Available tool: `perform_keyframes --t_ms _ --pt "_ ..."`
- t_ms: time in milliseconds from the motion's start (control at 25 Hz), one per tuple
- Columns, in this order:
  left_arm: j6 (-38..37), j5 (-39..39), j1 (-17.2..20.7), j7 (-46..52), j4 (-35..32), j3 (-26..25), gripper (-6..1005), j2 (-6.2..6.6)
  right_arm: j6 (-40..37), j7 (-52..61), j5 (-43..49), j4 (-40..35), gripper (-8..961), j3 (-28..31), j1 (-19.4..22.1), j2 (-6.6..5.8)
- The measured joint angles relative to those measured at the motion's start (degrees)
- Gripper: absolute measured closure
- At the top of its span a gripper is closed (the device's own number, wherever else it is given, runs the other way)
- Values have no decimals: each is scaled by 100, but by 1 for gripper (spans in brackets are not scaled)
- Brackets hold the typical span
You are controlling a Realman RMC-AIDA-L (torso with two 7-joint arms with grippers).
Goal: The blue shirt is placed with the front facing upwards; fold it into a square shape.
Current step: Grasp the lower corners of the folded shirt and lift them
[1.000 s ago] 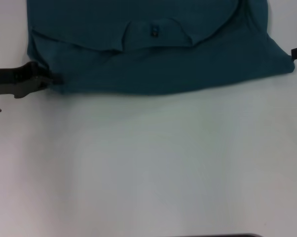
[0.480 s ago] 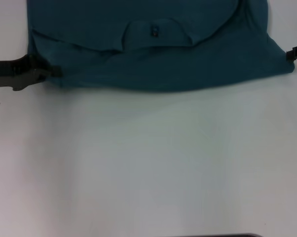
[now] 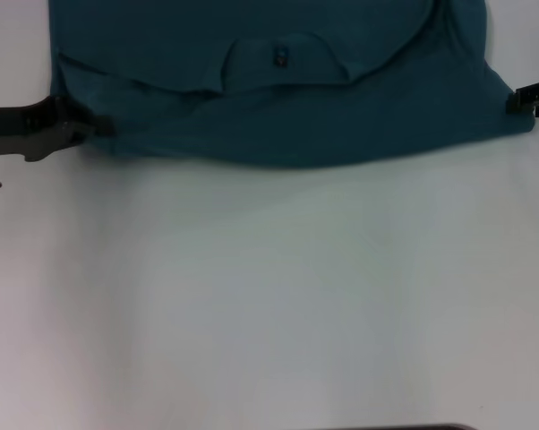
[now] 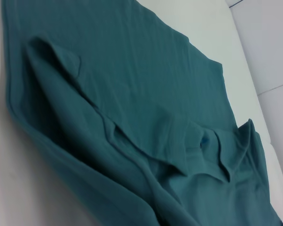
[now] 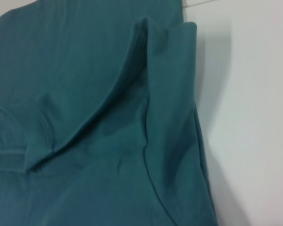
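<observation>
Blue shirt (image 3: 278, 98) — top cut off — both grippers at its corners.

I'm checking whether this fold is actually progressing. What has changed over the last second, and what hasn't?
The left gripper has moved slightly up and away from the robot along the blue shirt's near left corner. The right gripper has slid inward until it touches the shirt's right corner. The near hem has crept slightly away from the robot. The folded collar area and neck label look unchanged, as does the white table.
</observation>
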State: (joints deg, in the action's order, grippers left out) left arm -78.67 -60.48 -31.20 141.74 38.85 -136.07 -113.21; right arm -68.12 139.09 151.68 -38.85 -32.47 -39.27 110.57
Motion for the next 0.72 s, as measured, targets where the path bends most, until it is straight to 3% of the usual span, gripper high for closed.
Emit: perform_keyframes --t_ms 720 --pt "46 1 -26 -6 -1 -57 983 -43 194 -77 -192 398 463 -83 -199 59"
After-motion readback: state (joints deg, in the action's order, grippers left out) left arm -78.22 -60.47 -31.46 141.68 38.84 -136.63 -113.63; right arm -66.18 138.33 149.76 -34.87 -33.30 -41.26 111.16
